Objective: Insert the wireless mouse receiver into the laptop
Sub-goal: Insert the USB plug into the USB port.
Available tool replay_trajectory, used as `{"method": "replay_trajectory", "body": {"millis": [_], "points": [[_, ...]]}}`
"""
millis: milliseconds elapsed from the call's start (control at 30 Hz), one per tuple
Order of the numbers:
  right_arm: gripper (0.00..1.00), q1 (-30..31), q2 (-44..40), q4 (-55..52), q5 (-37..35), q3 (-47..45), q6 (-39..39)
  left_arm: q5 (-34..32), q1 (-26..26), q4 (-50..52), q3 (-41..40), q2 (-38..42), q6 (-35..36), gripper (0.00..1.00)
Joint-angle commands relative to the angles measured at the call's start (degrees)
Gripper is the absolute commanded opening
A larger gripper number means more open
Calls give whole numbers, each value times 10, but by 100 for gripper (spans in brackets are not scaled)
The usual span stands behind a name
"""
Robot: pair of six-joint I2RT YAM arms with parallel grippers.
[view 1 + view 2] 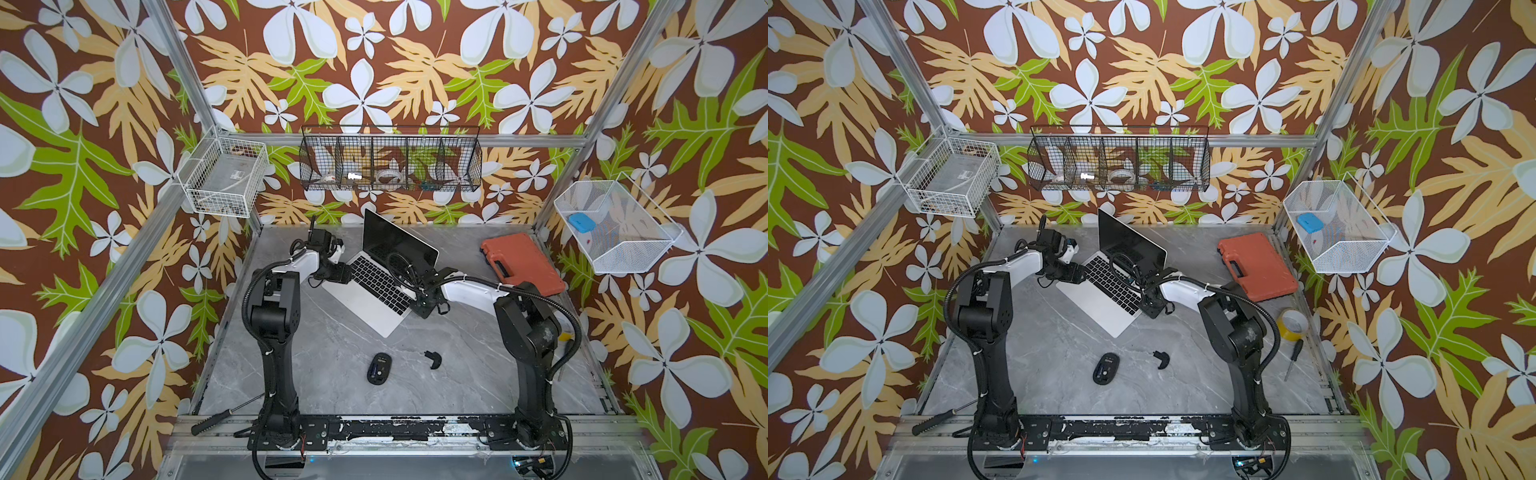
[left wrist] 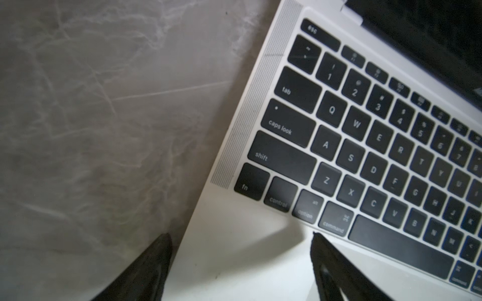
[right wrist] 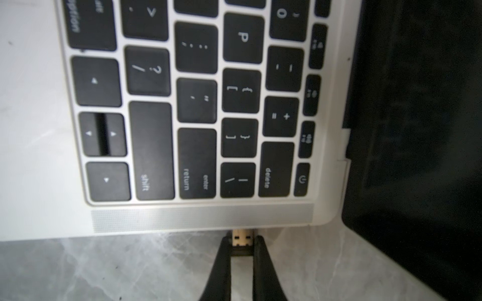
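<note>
The silver laptop (image 1: 376, 309) (image 1: 1105, 309) lies open and angled at mid table in both top views. In the right wrist view my right gripper (image 3: 242, 241) is shut on the wireless mouse receiver (image 3: 242, 237), a tiny black nub with a gold-coloured plug. The plug's tip meets the laptop's side edge (image 3: 198, 229) below the speaker grille, and most of the plug still shows. My left gripper (image 2: 241, 236) stands open over the laptop's palm rest (image 2: 234, 260) near the fn key, with one finger (image 2: 156, 260) out over the table and nothing between the fingers.
A black mouse (image 1: 378, 368) and a curved black cover piece (image 1: 433, 360) lie on the grey table nearer the front. An orange case (image 1: 523, 264) sits at the back right. A yellow tape roll (image 1: 1292, 323) and a screwdriver (image 1: 1293, 359) lie by the right edge.
</note>
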State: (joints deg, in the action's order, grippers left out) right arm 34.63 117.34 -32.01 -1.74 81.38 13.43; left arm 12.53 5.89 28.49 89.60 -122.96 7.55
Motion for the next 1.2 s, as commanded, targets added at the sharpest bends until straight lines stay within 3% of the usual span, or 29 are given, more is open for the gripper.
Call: {"method": "replay_trajectory", "body": {"millis": [0, 333, 567, 733, 1167], "points": [[1, 3, 12, 22, -5, 1, -20, 9, 0, 43, -3, -11, -1, 85], [1, -3, 25, 28, -12, 6, -28, 19, 0, 39, -4, -17, 3, 85], [1, -3, 16, 55, 4, -10, 11, 40, -1, 38, -3, -20, 4, 85], [2, -8, 17, 48, 14, -4, 43, 33, 0, 38, -3, -19, 4, 85], [1, -39, 32, 35, 41, 2, 32, 3, 0, 37, -6, -15, 11, 85]]}}
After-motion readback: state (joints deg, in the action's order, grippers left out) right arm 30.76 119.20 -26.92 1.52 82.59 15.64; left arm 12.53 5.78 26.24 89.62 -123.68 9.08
